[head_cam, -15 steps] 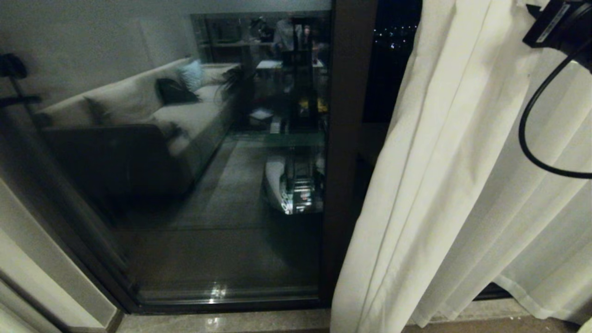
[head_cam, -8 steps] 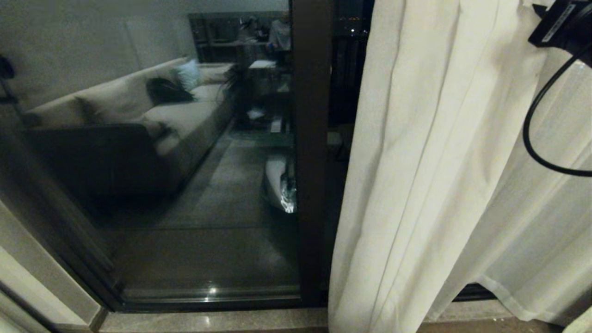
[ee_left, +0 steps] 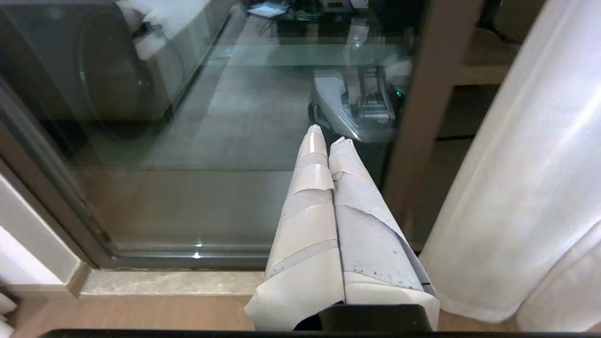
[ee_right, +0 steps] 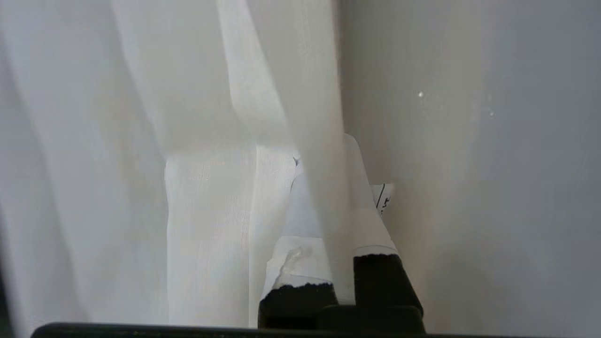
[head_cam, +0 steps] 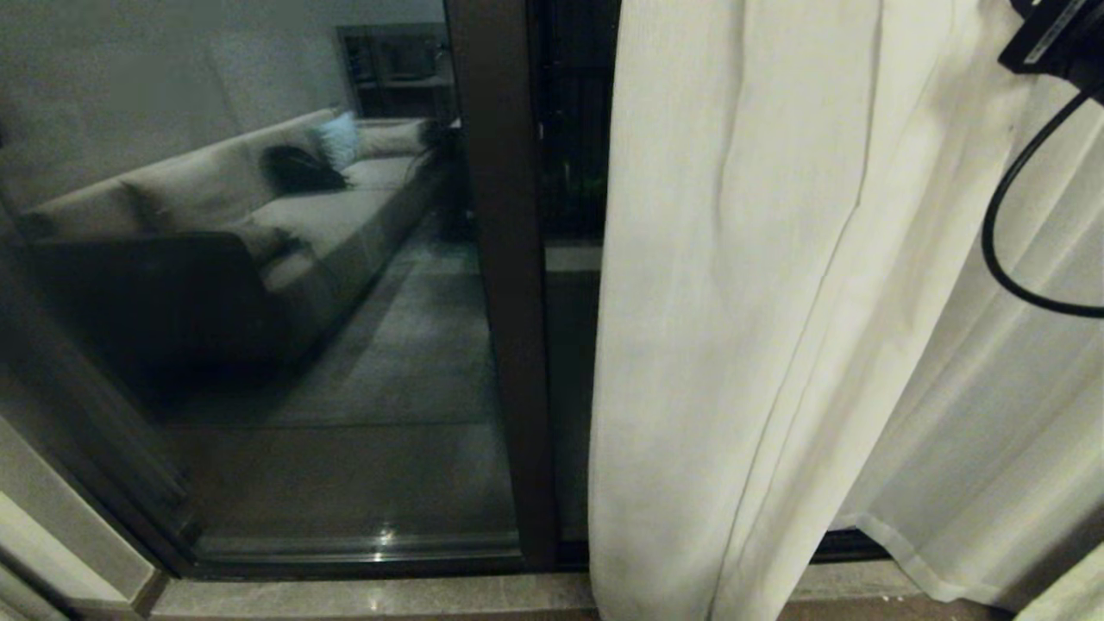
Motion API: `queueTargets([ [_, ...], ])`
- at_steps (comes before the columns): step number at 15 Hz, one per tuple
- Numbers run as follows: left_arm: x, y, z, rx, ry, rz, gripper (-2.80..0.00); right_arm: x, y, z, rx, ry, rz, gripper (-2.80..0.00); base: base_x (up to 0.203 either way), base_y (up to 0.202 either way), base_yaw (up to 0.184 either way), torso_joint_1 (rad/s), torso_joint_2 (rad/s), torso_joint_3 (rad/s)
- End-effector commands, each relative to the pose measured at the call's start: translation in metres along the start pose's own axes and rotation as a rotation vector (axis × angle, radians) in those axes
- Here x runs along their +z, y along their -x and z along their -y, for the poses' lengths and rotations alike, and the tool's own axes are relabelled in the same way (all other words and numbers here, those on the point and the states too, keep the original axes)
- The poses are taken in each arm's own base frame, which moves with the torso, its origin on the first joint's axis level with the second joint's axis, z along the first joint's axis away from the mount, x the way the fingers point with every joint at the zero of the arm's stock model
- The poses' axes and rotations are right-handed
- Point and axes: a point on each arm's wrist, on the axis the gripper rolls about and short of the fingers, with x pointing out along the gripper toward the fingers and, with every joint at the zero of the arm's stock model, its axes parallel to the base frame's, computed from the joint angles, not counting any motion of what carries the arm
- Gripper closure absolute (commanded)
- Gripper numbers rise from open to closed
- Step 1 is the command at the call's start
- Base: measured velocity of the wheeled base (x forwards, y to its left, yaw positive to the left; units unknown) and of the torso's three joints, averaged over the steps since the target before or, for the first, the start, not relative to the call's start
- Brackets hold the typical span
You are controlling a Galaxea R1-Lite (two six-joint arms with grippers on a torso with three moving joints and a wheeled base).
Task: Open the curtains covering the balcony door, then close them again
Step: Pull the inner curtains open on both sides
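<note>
So right now we've got the right gripper point(ee_right: 328, 206) clamped on a fold of the curtains point(head_cam: 742, 310), with the fabric running straight between its taped fingers point(ee_right: 300, 263) in the right wrist view. In the head view only a bit of that arm shows, at the far upper right, with a black cable point(head_cam: 1005, 233) looping below it. The cream panel hangs on the right side of the scene, its leading edge just right of the dark middle post of the balcony door point(head_cam: 500, 285). The left pane is fully bare, reflecting a sofa point(head_cam: 285, 224) and the room behind us, and a thin strip of the right pane shows too. Our left gripper point(ee_left: 326, 141) is pinched shut on nothing, hanging low in front of the glass, just parked. Our guess: the curtain covers the right part only, so we're partway through either the opening or the closing pull, and these views can't say which.
</note>
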Motion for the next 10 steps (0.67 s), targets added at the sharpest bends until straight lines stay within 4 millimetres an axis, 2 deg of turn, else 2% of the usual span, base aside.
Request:
queueTargets([
  [1, 0.0, 0.0, 0.0, 0.0, 0.002, 0.0, 0.0, 0.0014, -0.0006, 0.0033, -0.01, 0.008, 0.021, 0.0, 0.0, -0.19, 0.003, 0.002, 0.0, 0.002],
  [10, 0.0, 0.0, 0.0, 0.0, 0.002, 0.0, 0.0, 0.0036, 0.0011, 0.0075, -0.025, 0.015, 0.026, 0.0, 0.0, -0.19, 0.0, 0.003, 0.0, 0.001],
])
